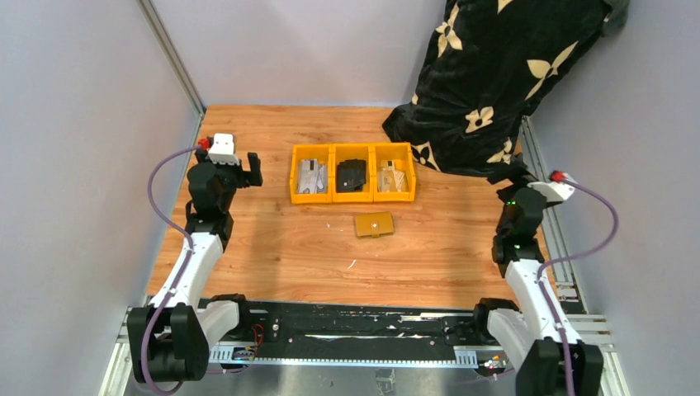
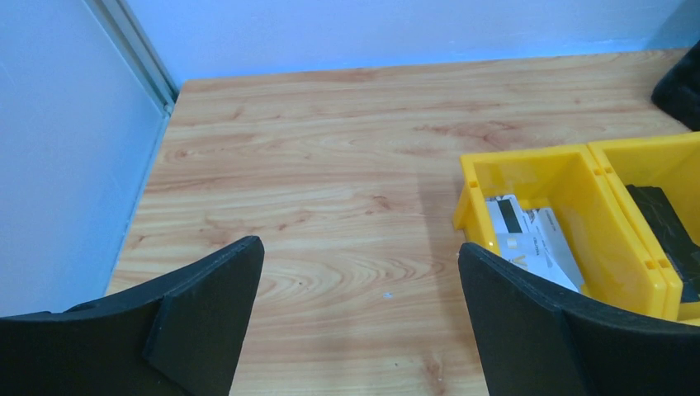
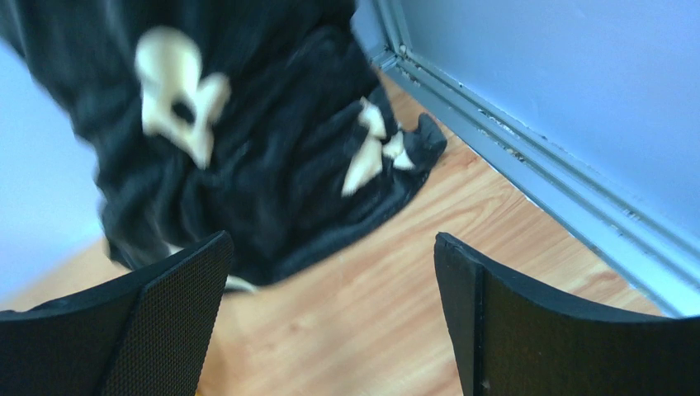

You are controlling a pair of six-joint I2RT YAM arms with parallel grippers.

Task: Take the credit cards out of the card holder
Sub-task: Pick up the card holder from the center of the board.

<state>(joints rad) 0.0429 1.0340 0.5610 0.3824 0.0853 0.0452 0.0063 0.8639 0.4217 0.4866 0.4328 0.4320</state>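
My left hand (image 2: 359, 256) hangs released, jaws spread wide, over the far left of the counter (image 1: 272, 256), beside the row of yellow bins (image 1: 352, 198). My right hand (image 3: 330, 247) is released too, at the far right by the black patterned cloth (image 1: 487, 74). The card holder (image 1: 374, 224) lies folded flat on the counter, just on my side of the bins, between both hands and well apart from each.

No writing, number or brand can be read anywhere. The pale flat printed pieces (image 2: 536, 239) lying in the leftmost orange-yellow plastic bin (image 2: 528, 162) carry small dark patches of print, too small and blurred to make out.
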